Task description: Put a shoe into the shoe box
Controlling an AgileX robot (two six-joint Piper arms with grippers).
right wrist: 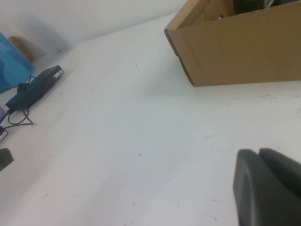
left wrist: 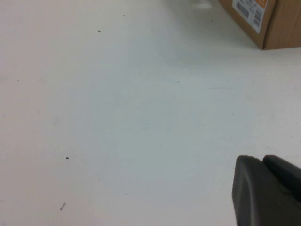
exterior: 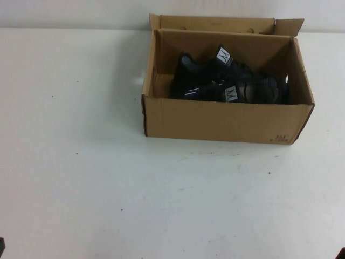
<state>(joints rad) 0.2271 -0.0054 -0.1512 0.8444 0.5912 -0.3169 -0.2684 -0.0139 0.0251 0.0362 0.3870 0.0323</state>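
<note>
An open brown cardboard shoe box (exterior: 215, 121) stands at the back of the white table. Two black shoes (exterior: 232, 83) with white tongue labels lie side by side inside it. The box's corner shows in the left wrist view (left wrist: 270, 21), and its front wall in the right wrist view (right wrist: 235, 52). My left gripper (left wrist: 262, 162) is shut and empty, low over bare table near the front left corner. My right gripper (right wrist: 258, 155) is shut and empty, over the table near the front right corner. Both are far from the box.
The box's lid flap (exterior: 215, 24) stands up at its back. In the right wrist view a black device with a cable (right wrist: 35, 89) and a blue object (right wrist: 11, 66) lie off to the table's side. The white table (exterior: 108, 178) spreads in front of the box.
</note>
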